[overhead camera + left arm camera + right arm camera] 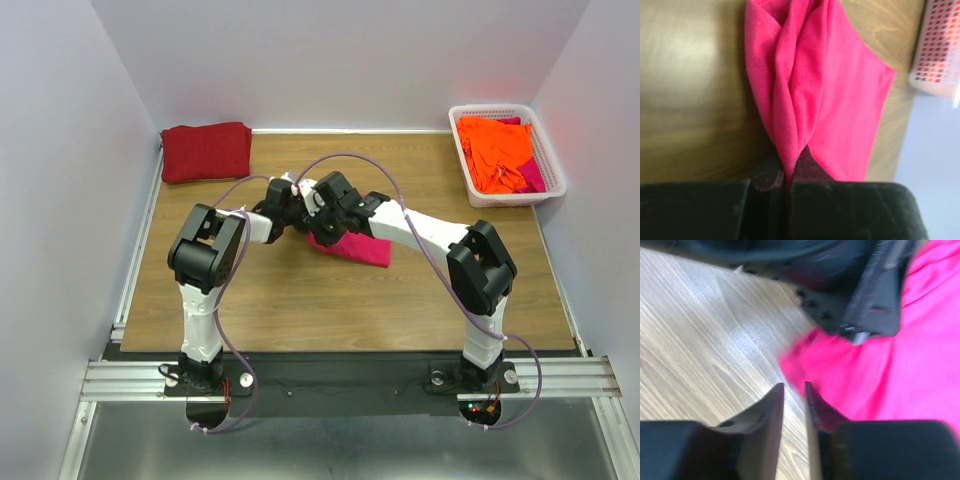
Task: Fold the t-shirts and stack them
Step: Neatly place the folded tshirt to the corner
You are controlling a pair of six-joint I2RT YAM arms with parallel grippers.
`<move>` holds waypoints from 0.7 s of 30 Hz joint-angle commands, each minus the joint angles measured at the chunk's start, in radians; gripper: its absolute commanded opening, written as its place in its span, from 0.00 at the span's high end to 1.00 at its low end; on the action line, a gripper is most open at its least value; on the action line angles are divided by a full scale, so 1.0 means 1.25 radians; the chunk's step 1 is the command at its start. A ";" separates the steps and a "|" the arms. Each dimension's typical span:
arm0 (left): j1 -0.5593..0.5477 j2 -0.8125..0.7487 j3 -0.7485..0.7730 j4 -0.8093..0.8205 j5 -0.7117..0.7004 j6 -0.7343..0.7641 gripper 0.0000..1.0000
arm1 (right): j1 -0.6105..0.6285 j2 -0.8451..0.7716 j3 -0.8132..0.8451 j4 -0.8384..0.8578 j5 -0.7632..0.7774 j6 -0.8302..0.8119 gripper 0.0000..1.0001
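one shirt folded, one in work, the rest unstarted

dark maroon shirt [206,150] lies folded at the bench's [300,300] far left corner. pink shirt [358,250] sits mid-bench, bunched; left claw [786,172] is clamped on a gathered fold, right claw [795,395] is at its edge, a narrow gap apart (gripping nothing). orange shirts [495,150] lie unfolded in the basket [505,108]; no stack yet.

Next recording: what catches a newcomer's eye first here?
The bright pink-red cloth t-shirt mid-table, bunched in the shut left gripper with the right gripper beside it. Then the folded dark maroon-red t-shirt at the far left corner, and the white latticed plastic basket of orange t-shirts far right.
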 commanded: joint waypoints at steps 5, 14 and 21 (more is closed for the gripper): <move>0.023 0.038 0.320 -0.330 -0.142 0.407 1.00 | -0.058 -0.096 0.003 0.014 -0.004 0.029 0.32; 0.092 0.156 0.598 -0.486 -0.214 0.579 1.00 | -0.158 -0.176 -0.062 -0.013 0.043 0.021 0.00; 0.160 0.223 0.853 -0.556 -0.240 0.682 1.00 | -0.187 -0.202 -0.093 -0.024 0.056 0.010 0.00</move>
